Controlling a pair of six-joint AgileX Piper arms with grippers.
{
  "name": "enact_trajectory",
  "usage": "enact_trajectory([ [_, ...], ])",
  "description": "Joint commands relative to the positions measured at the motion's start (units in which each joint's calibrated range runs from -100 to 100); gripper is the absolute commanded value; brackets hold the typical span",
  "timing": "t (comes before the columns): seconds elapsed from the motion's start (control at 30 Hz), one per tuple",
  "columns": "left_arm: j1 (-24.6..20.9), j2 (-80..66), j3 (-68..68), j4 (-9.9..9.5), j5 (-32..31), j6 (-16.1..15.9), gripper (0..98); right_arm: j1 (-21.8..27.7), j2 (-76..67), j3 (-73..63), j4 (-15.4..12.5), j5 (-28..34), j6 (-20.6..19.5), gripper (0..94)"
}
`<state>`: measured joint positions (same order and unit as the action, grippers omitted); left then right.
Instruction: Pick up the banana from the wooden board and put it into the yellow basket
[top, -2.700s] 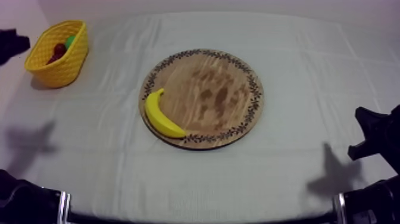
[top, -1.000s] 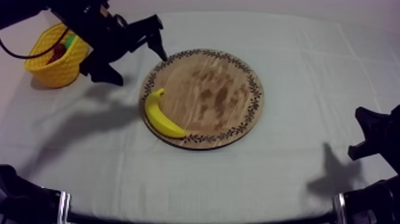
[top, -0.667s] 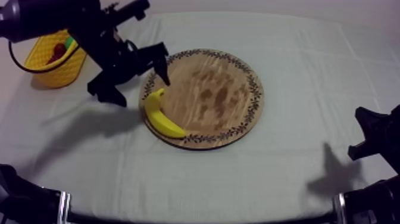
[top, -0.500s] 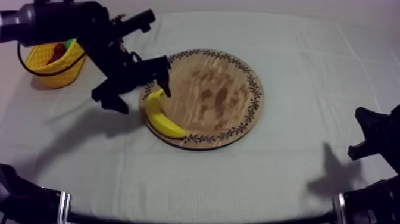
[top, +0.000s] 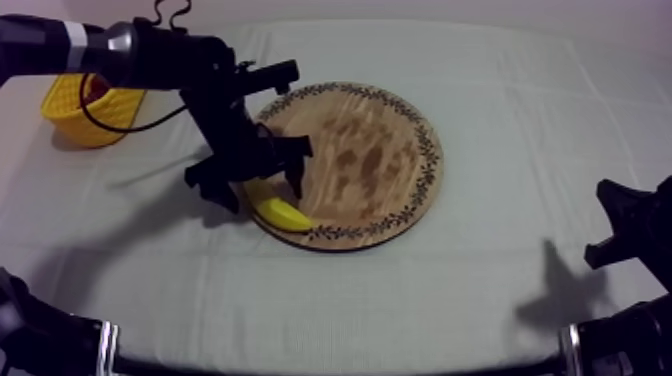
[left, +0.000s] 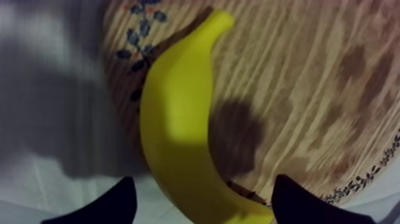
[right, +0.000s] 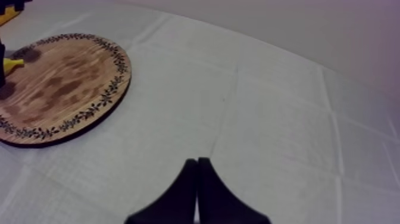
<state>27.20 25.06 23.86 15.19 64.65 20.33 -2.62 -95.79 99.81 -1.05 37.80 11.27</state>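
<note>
1. Top view: the left arm (top: 150, 55) comes in from the upper left of the frame, passes in front of the yellow basket (top: 75, 115) and reaches the left rim of the wooden board (top: 370, 160). There the left gripper (top: 255, 180) hangs over the banana (top: 280, 212).
2. The banana lies along the board's lower left rim, on the patterned border. Its yellow end shows just below the gripper, close to the board's edge.
3. Left wrist view: the left gripper (left: 205, 202) has its fingers (left: 113, 205) spread wide. They straddle the banana (left: 178, 137) and are not closed on it.
4. One fingertip is over the cloth (left: 36, 179) just outside the rim, the other over the board (left: 309, 89).
5. The basket stands at the upper left of the top view, well apart from the board.
6. The board's centre and right half are bare wood. Wide cloth (top: 500, 300) lies between the board and the right arm (top: 630, 235) at the right edge.
7. Right wrist view: the right gripper (right: 197, 176) has its fingers pressed together in a narrow wedge over the cloth, well apart from the board (right: 59, 83).
</note>
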Motion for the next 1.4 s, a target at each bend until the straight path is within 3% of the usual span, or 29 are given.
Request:
enact_trajectory([
  [0.0,0.1,0.2,0.2,-0.15,-0.2,0.1,76.1,0.0,0.0,0.0,0.0,0.0,0.0,0.2],
  [0.17,0.0,0.5,0.9,-0.21,-0.8,0.5,61.1,0.0,0.0,0.0,0.0,0.0,0.0,0.2],
  [0.37,-0.1,0.5,1.4,-0.22,-1.3,0.9,28.7,0.0,0.0,0.0,0.0,0.0,0.0,0.2],
  [0.43,-0.1,0.0,1.6,-0.27,-1.4,1.1,22.1,0.0,0.0,0.0,0.0,0.0,0.0,0.2],
  [0.6,0.0,-5.0,1.9,-1.92,-0.3,3.4,15.6,0.0,0.0,0.0,0.0,0.0,0.0,0.2],
  [0.77,-0.2,-14.4,0.2,-5.63,4.9,7.3,14.5,0.0,0.0,0.0,0.0,0.0,0.0,0.2],
  [0.9,-1.9,-22.6,-2.2,-8.34,10.5,8.7,13.4,0.0,0.0,0.0,0.0,0.0,0.0,0.2],
  [1.07,-7.4,-31.4,-4.7,-10.6,15.7,6.2,9.4,0.0,0.0,0.0,0.0,0.0,0.0,0.2],
  [1.37,-20.8,-37.9,-4.5,-12.6,18.3,-3.7,9.3,0.0,0.0,0.0,0.0,0.0,0.0,0.2],
])
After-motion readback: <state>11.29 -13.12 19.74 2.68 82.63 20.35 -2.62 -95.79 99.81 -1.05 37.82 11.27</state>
